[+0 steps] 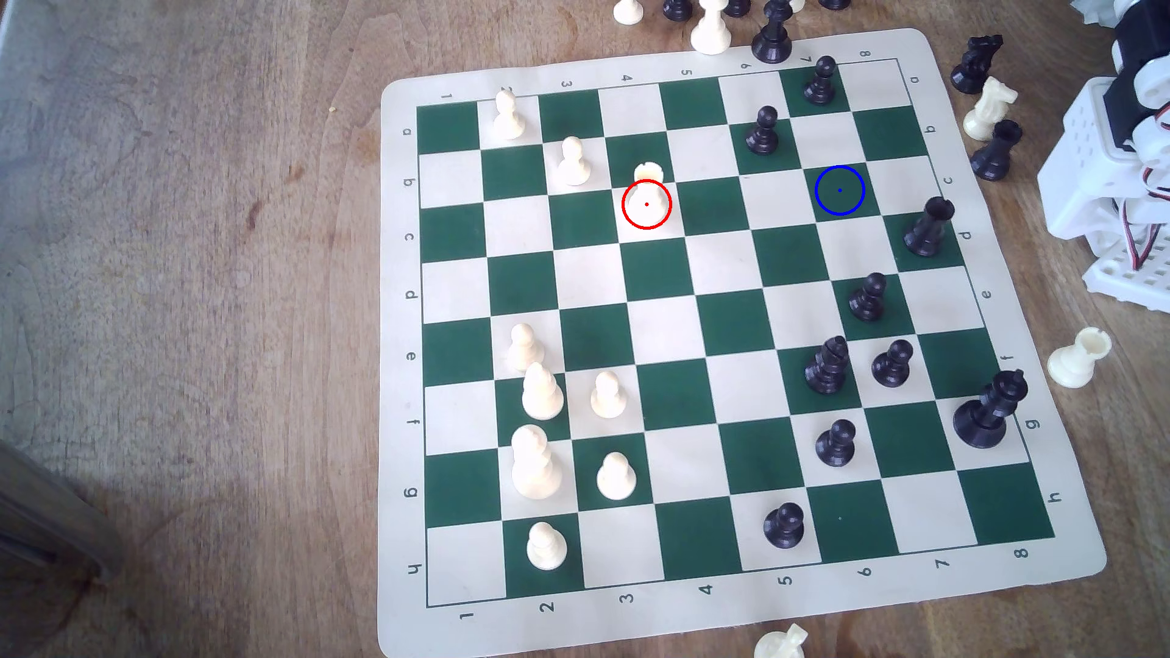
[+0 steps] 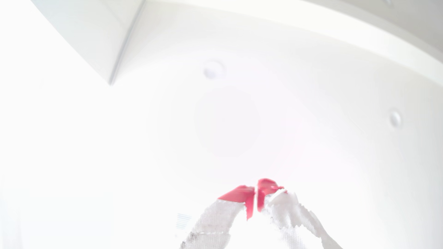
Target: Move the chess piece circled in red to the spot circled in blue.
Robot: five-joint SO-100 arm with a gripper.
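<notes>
Presently, step: approach not begun; arm [image 1: 1114, 158] folded at the exterior view's right, off the board [image 1: 405, 443].
Hand [image 2: 256, 198]: red-tipped, closed on nothing, aimed at a white ceiling.
Rook [image 1: 648, 190]: upright on its red-ringed white square.
Blue-ringed square [image 1: 839, 190]: bare, dark green.
Next: reach, open, straddle rook.
Desk [image 1: 190, 285]: worn wood.

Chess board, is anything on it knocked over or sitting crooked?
No. The black king on the board's right edge in the exterior view only seems to lean from the camera's angle, and the black bishop too. The cream rook stands upright.
</notes>
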